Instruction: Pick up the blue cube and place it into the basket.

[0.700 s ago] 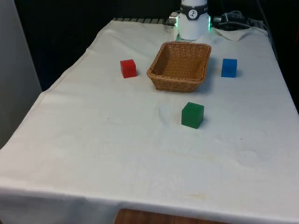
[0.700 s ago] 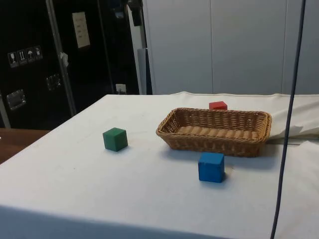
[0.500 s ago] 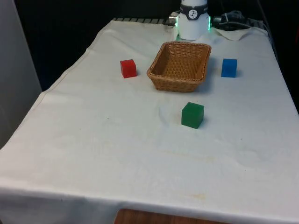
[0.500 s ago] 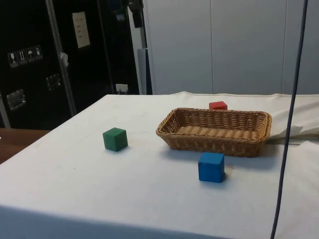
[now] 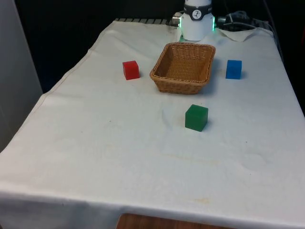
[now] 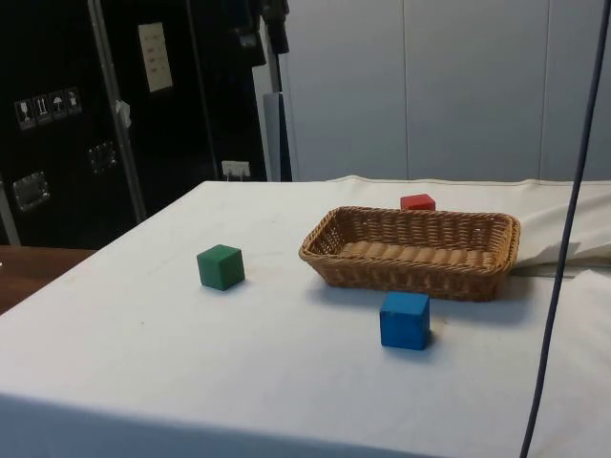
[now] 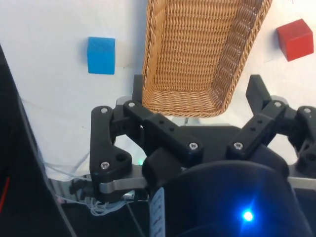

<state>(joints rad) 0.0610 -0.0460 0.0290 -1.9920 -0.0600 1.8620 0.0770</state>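
The blue cube sits on the white cloth just beside the wicker basket, on the front view's right. Nothing lies in the basket. In the wrist view my gripper hangs high above the table, open, with its two black fingers spread wide and nothing between them. From there the basket lies below the fingers and the blue cube lies off to one side of it. In the side view the gripper's dark body is high over the table's far side.
A red cube stands on the basket's other side. A green cube sits in front of the basket, nearer the table's middle. A thin cable hangs down in the side view.
In the side view the gripper's dark body has shifted slightly to the right, and so has the hanging cable. The cubes and the basket have not moved.
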